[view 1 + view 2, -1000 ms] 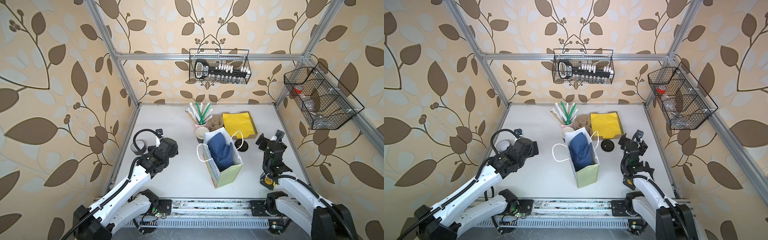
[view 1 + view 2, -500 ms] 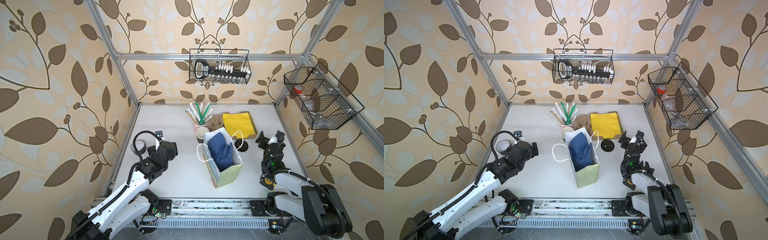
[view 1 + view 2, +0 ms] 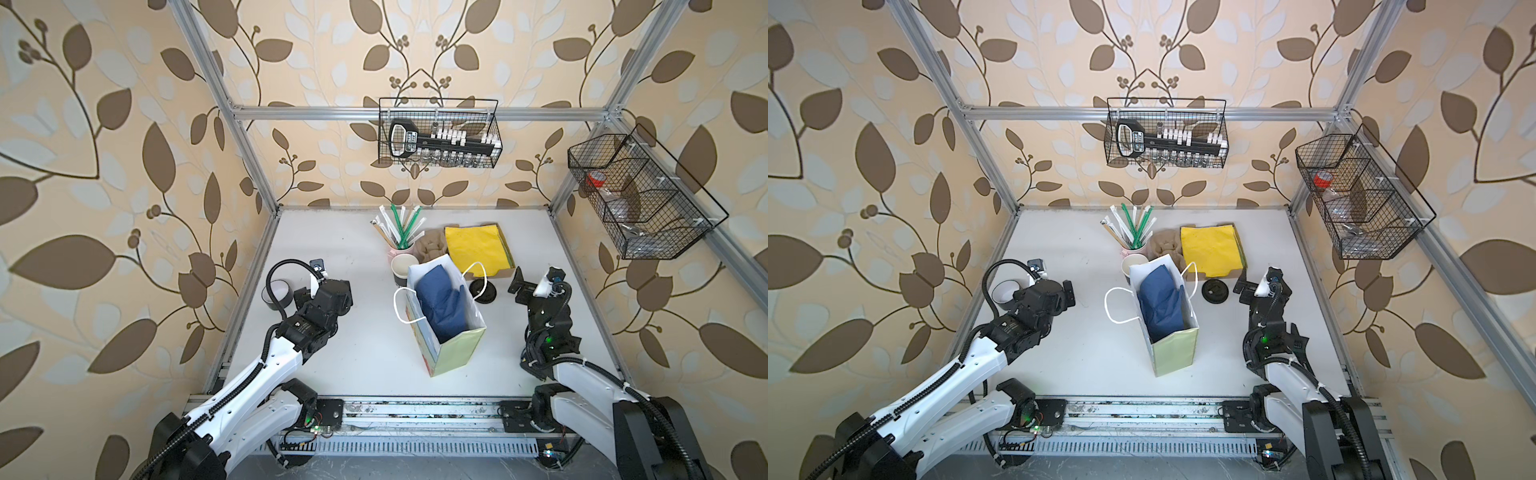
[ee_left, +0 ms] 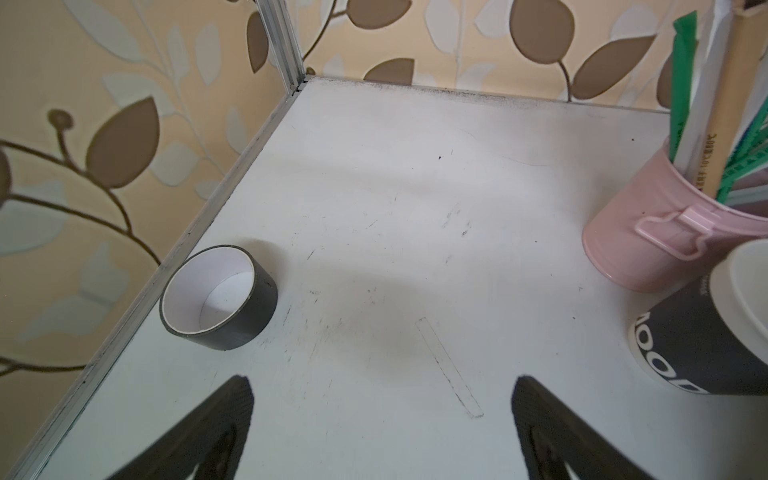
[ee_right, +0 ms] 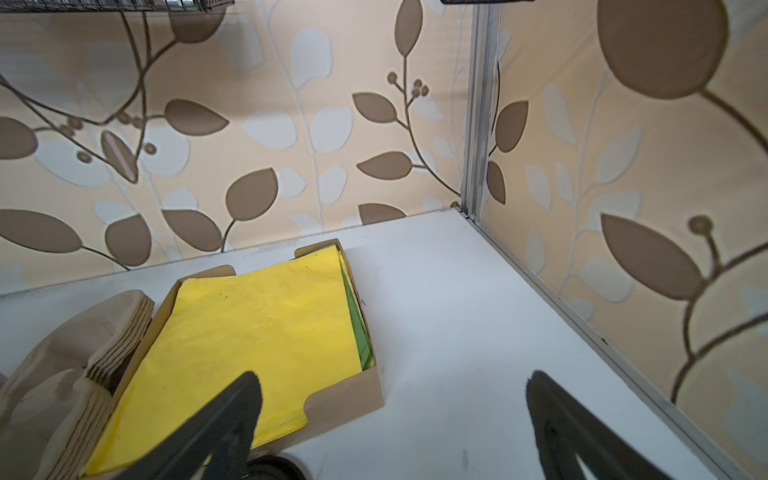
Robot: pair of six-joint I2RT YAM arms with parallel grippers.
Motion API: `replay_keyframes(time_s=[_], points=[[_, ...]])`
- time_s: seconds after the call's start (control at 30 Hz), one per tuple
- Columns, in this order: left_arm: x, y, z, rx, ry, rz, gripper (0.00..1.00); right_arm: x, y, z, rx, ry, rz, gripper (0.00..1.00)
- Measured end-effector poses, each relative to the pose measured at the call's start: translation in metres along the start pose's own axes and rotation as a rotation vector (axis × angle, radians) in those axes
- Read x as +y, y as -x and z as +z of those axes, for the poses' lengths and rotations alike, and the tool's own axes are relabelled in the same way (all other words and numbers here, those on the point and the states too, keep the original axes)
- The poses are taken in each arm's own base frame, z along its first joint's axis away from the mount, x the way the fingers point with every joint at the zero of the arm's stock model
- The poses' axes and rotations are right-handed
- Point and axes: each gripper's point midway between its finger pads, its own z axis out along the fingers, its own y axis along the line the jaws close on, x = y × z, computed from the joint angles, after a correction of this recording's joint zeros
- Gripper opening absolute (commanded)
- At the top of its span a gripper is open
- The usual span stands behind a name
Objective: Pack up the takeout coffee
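Left wrist view crops the takeout coffee (image 4: 685, 340); it stands upright, mouth up. Jaws of left tool (image 4: 382, 386) and right tool (image 5: 390, 378) stand apart, empty.

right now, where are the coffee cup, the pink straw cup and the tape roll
takeout coffee cup (image 4: 706, 345): left wrist view, on its black lettered side
pink straw cup (image 4: 623, 228): left wrist view, on its pink wall
tape roll (image 4: 245, 328): left wrist view, on its dark outer band
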Motion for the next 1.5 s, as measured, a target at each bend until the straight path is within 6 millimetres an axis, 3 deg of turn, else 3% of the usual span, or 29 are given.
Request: replay_keyframes(time_s=[0.3,0.53,0.67,0.8,1.1,1.3,1.5], points=[[0.017,0.002,0.04,-0.019,0.103,-0.02,0.99,0.002,-0.081,-0.005,0.162,0.047,-0.108,1.0],[0.029,-0.005,0.074,-0.077,0.124,0.044,0.99,0.004,-0.051,0.016,0.096,0.049,-0.065,1.0],[0.031,-0.02,0.092,-0.075,0.086,0.085,0.99,0.005,-0.051,0.018,0.104,0.048,-0.063,1.0],[0.018,-0.029,0.108,-0.035,-0.005,0.121,0.99,0.004,-0.055,0.018,0.118,0.047,-0.064,1.0],[-0.003,-0.049,0.117,-0.054,-0.141,0.137,0.99,0.004,-0.056,0.018,0.121,0.044,-0.062,1.0],[0.007,-0.063,0.131,-0.003,-0.14,0.113,0.99,0.002,-0.055,0.016,0.115,0.034,-0.055,1.0],[0.014,-0.055,0.139,-0.002,-0.127,0.073,0.99,0.001,-0.056,0.016,0.117,0.028,-0.054,1.0]])
